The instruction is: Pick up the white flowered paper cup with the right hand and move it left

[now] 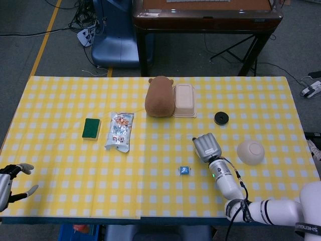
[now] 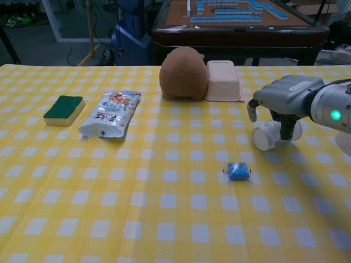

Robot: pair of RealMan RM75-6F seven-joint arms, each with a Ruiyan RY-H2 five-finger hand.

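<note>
The white flowered paper cup (image 2: 267,137) lies on its side on the yellow checked tablecloth, right of centre. My right hand (image 2: 282,98) is low over it, palm down. The thumb (image 2: 286,127) hangs in front of the cup and one finger (image 2: 252,111) stands apart to its left. The cup rests on the cloth. Seen from the head camera, the right hand (image 1: 207,147) covers the cup entirely. My left hand (image 1: 12,179) sits at the table's front left corner, fingers spread and holding nothing.
A small blue packet (image 2: 238,171) lies just in front and left of the cup. A white bowl (image 1: 251,151) is right of the hand, a black disc (image 1: 220,118) behind it. Further back stand a brown plush (image 1: 159,96) and a beige box (image 1: 184,100); a snack bag (image 1: 120,130) and a green sponge (image 1: 92,128) lie left.
</note>
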